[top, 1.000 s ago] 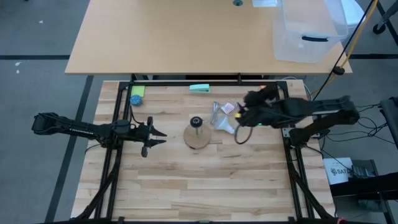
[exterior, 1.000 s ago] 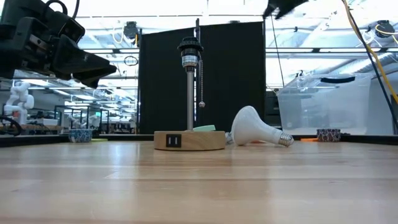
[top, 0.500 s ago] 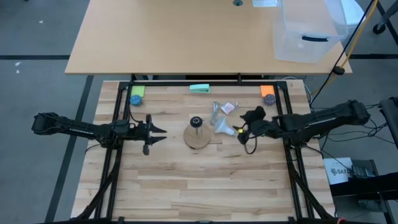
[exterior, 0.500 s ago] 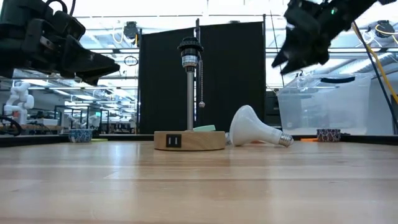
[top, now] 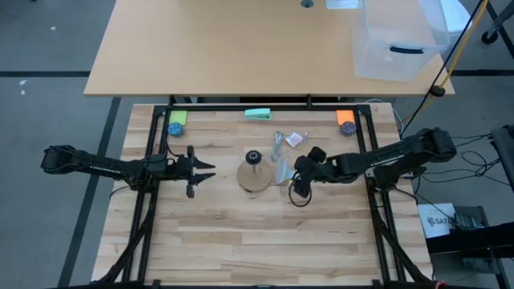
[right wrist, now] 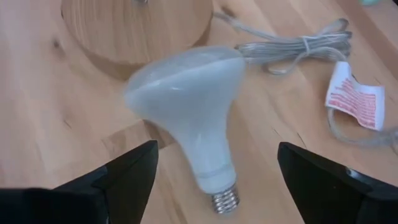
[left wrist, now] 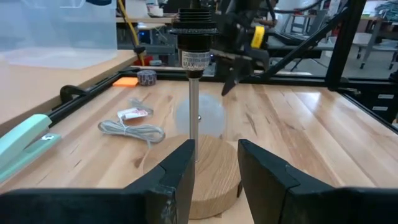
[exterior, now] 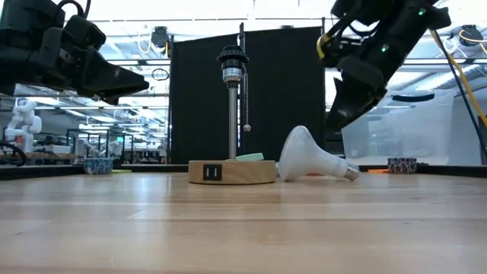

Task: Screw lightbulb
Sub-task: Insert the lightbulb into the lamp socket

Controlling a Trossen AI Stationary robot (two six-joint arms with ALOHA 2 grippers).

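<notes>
Right gripper hovers over the lightbulb, its 2 fingers spread wide apart. Left gripper, fingers parted and empty, faces the wooden base.

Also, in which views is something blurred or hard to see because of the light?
Right wrist view: the lightbulb is soft with blur and casts a short shadow on the table. Low view: bright ceiling light behind leaves the right gripper and left gripper as dark silhouettes. Left wrist view: the bulb behind the lamp pole is a pale smear.
</notes>
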